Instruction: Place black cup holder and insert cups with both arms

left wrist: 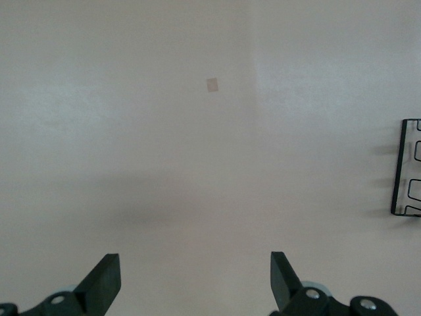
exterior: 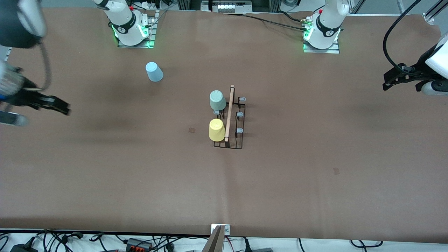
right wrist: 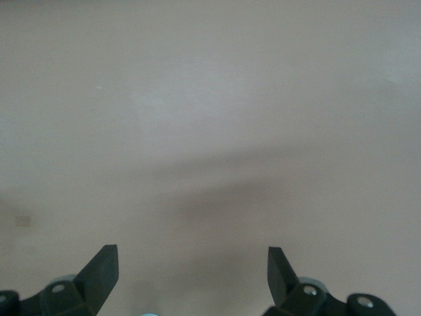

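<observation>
Worktop [exterior: 315,182]: brown covering, fills nearly the whole front frame.

My arms: both hang in the air at the frame's edges, neither touching anything. My right gripper [exterior: 57,106] sits at mid-left of the front frame, over bare worktop at the right arm's end. My left gripper [exterior: 397,77] sits at the upper right edge, over bare worktop at the left arm's end.

Fingers, right: in the right wrist view my right gripper [right wrist: 191,270] has its fingers [right wrist: 99,266] spread wide, released, nothing between them, only bare covering below.

Fingers, left: in the left wrist view my left gripper [left wrist: 195,276] has its fingers [left wrist: 105,276] equally wide, released, empty. One long side of the rack's base shows at that picture's right edge [left wrist: 409,168].

Black cup holder [exterior: 241,138]: centre of the front frame, standing on the worktop, wooden rod running along its top.

Cups: sage green cup [exterior: 217,100] upside down on a peg at the holder's upper end; yellow cup [exterior: 216,130] upside down on a peg nearer the front camera. Both on the side toward the right arm's end. Light blue cup [exterior: 154,71] stands upside down on the worktop in the upper left, well apart from the holder, near the right arm's base.
</observation>
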